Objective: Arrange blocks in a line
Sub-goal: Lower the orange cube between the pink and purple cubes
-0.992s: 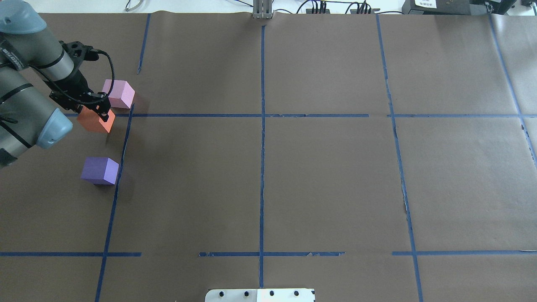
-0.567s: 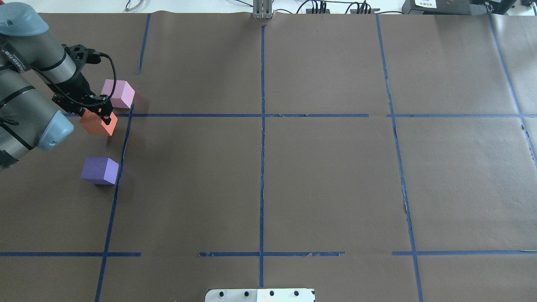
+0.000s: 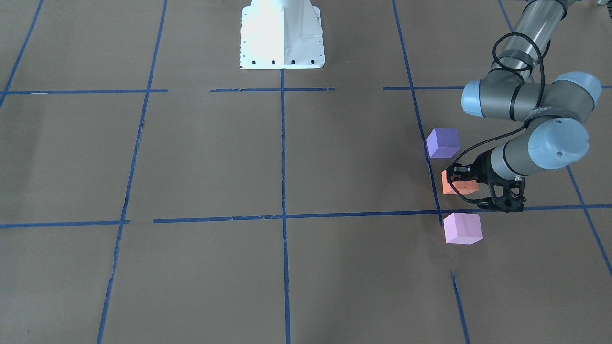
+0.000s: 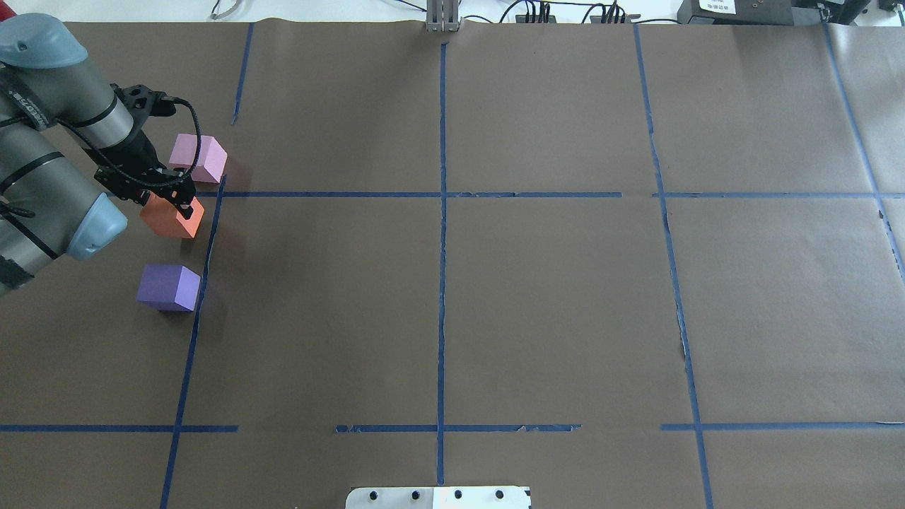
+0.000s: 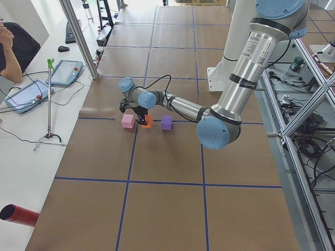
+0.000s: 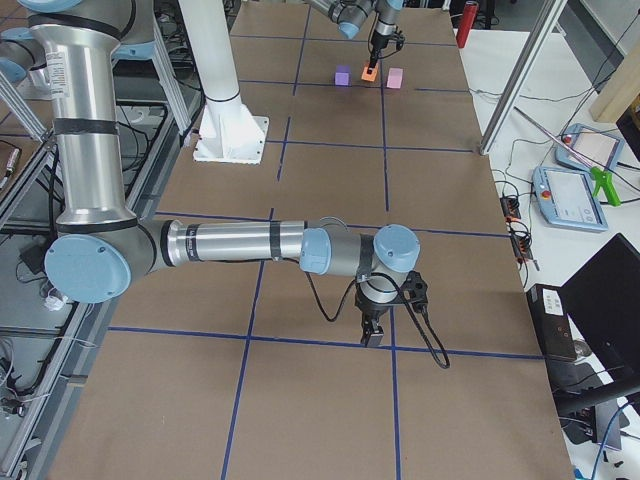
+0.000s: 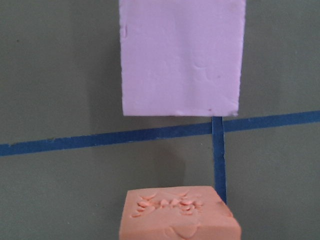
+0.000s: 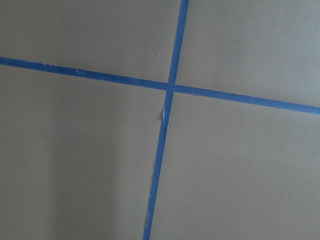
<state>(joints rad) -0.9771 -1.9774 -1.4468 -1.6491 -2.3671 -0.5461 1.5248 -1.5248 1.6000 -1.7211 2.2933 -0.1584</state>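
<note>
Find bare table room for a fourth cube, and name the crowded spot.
Free: the brown paper squares either side of the central blue tape line. Crowded: the robot's left edge, where the pale pink matte cube, the orange matte cube in the left tool and the violet matte cube cluster.

Left gripper [image 4: 178, 203] grips the orange block [image 4: 168, 220] from above. I log the pink block [image 4: 199, 157] just beyond the orange block and the purple block [image 4: 168, 287] nearer the robot, apart from it. A blue tape line [image 4: 210, 237] runs just right of it.
</note>
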